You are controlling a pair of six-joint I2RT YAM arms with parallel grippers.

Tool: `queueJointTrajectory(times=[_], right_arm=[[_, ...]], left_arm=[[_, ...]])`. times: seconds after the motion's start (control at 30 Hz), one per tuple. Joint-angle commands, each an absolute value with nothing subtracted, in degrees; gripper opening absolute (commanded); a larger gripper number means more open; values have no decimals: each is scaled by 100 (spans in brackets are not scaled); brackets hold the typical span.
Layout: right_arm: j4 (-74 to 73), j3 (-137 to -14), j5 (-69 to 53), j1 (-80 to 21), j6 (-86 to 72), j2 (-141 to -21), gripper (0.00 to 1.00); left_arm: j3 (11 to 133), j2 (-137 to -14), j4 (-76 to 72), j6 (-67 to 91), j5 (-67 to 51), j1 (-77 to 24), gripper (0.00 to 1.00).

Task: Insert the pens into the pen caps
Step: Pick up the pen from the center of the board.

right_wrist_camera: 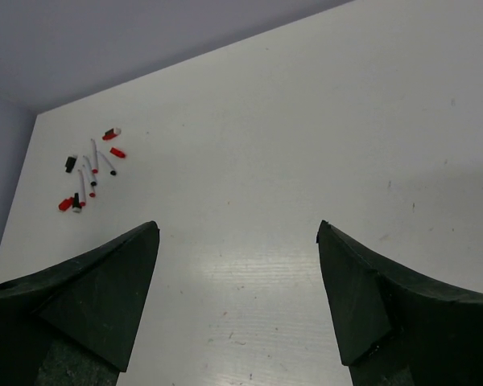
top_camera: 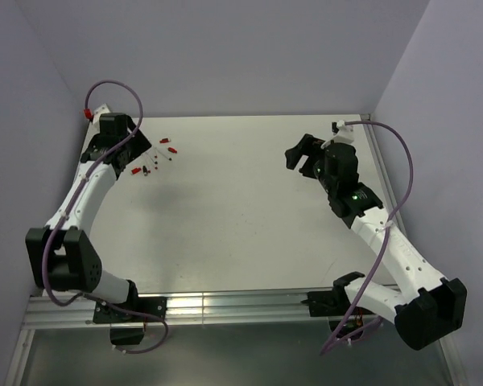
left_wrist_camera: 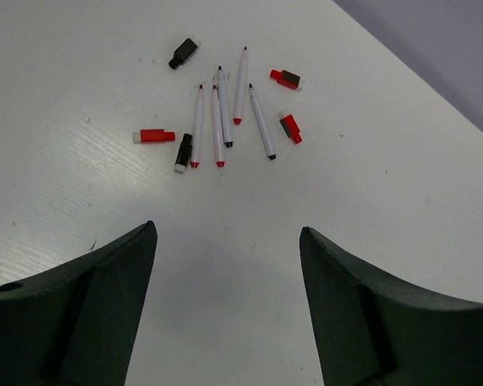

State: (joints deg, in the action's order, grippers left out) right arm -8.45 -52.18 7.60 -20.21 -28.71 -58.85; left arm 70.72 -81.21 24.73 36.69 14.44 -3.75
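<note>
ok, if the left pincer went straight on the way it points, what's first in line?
Likely the near ends of the pens, with a black cap beside them; bare table until there. Depth unclear.

White table (top_camera: 249, 233) in corner of plain pale lavender walls (top_camera: 225, 48); aluminium rail (top_camera: 225, 307) along near edge.

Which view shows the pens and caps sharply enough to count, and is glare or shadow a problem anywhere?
Left wrist: pens and caps sharp, evenly lit, soft shadows only. Right wrist: they are tiny at the far left, with a faint sheen on the table. Top external: mere specks, no glare.
</note>
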Motion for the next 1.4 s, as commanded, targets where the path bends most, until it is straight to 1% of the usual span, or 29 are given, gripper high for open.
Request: queueJointTrajectory(times=[0.0, 0.13, 0.17, 0.2, 0.27, 0.43, 0.63, 0.67, 0.77, 0.87, 1.03, 1.37], right_arm=[[-668, -5555, 598, -1995, -2883, -6055, 86], [-650, -5642, 431, -1986, -2865, -6249, 85], [-659, -5669, 413, -1978, -2865, -6301, 85], [-685, -5695, 370, -1978, -2865, -6319, 85], [-738, -5722, 334, -1969, -2856, -6346, 84], [-808, -5722, 185, -1960, -2830, -6302, 84], [-976, -5810, 27, -1951, -2839, -6188, 84], [-949, -5801, 26, -1951, -2839, -6170, 84], [-993, -5818, 26, -1951, -2786, -6144, 84], [-1046, -5853, 26, -1934, -2751, -6161, 84], [-976, -5801, -123, -1925, -2769, -6179, 84], [-976, -5757, -184, -1916, -2751, -6205, 83]], left_arm=[[7767, -8742, 2451, 3577, 1389, -360, 76], [8138, -9429, 2329, 3551, 1239, -360, 68], [8234, -9579, 2347, 3577, 1239, -369, 63], [8409, -9876, 2364, 3595, 1257, -395, 62], [8595, -10150, 2417, 3726, 1431, -457, 60], [9201, -10994, 2417, 4157, 1986, -615, 60], [9816, -11653, 2416, 4482, 2548, -870, 55], [9930, -11741, 2478, 4543, 2601, -914, 50], [10213, -12014, 2593, 4772, 2751, -932, 43], [10125, -12049, 2462, 4878, 2751, -932, 43], [10424, -12322, 2707, 4930, 2812, -932, 42], [10336, -12621, 2540, 4983, 2681, -861, 42]])
